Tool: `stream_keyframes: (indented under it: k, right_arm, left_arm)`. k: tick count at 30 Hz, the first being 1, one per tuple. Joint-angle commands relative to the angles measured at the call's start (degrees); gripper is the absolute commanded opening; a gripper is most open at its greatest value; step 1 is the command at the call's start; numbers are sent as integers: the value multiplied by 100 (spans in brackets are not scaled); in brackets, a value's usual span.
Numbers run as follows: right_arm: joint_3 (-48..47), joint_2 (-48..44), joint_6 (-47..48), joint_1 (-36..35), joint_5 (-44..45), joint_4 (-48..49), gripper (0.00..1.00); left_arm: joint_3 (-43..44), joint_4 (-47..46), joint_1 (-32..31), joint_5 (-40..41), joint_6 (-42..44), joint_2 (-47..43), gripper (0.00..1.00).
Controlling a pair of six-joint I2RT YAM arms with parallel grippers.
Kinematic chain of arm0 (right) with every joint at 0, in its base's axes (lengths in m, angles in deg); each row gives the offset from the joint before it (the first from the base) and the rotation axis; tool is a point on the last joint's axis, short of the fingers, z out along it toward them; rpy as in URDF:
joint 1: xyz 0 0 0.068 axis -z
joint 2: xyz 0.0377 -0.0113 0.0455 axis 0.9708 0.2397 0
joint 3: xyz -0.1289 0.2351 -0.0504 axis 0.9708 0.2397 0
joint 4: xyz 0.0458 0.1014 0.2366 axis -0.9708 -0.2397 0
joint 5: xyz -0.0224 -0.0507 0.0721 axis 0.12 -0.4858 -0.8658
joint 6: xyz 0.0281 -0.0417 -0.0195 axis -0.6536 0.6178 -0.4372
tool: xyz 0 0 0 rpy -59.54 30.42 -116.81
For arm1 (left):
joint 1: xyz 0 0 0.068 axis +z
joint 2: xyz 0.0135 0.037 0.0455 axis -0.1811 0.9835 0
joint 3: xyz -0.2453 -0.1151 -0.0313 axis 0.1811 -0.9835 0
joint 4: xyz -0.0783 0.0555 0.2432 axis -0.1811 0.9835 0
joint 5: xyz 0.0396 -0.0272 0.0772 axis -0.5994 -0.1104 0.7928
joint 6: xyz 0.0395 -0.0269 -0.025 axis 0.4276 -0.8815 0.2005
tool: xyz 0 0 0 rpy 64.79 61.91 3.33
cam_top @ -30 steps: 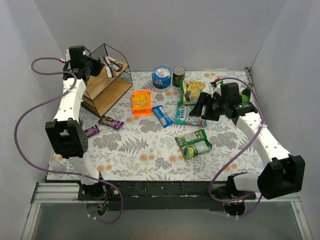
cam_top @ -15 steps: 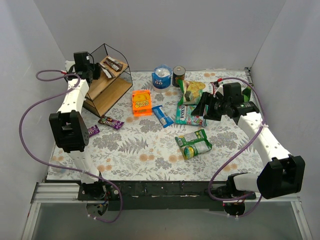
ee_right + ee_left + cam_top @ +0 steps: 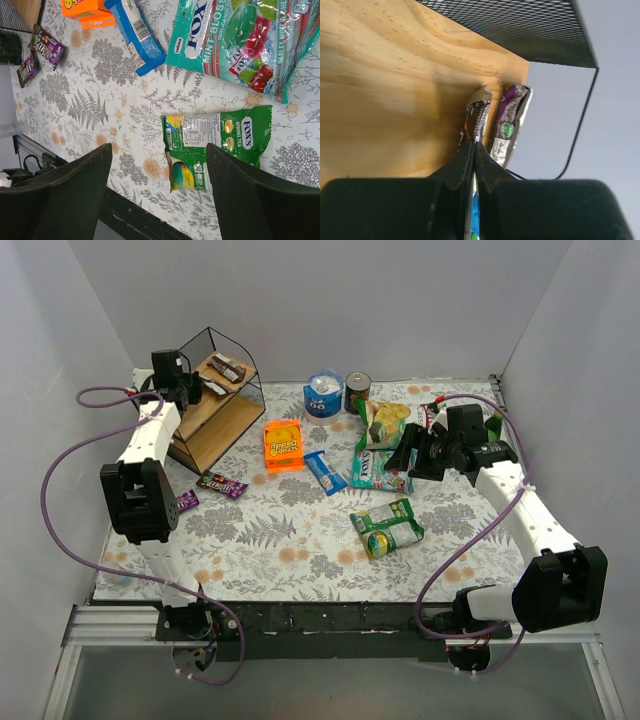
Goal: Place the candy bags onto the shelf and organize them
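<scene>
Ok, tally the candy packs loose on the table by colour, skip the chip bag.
Purple bars: 2
Blue bar: 1
Orange pouch: 1
Teal bag: 1
Green bag: 1
Total: 6
Not counted: brown bar in left gripper, on the shelf.

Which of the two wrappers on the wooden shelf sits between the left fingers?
The brown glossy wrapper; the purple glossy wrapper beside it lies free.

The left gripper partly covers the brown wrapper.
</scene>
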Motion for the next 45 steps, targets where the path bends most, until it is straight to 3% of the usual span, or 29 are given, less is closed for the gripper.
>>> stream_keyframes:
  k: [1,10,21,27,30,32,40,42,45]
  right_arm:
    - [-263,1,139,62,-140,0,83]
    - [-184,-25,122,115,-175,26,83]
    - [-105,-60,87,141,-236,70,83]
    - [-149,-78,87,150,-228,61,83]
    - [-131,-78,87,159,-245,70,83]
    - [-114,-104,87,159,-245,79,83]
    - [-52,-122,69,177,-315,114,83]
    - [-43,-122,52,168,-386,114,83]
    - [-17,-131,8,168,-482,88,85]
  left_arm:
    - [8,-49,-14,60,-1387,114,0]
    - [104,30,-14,-45,-1352,359,0]
    - [412,13,3,-485,-491,597,0]
    - [474,144,21,-634,-288,659,8]
    - [325,180,21,-556,-279,519,17]
    - [263,215,30,-494,-270,369,35]
    - [228,522,21,-335,-209,-18,56]
    - [167,427,21,-527,-174,-201,68]
    - [228,338,21,-757,133,-395,79]
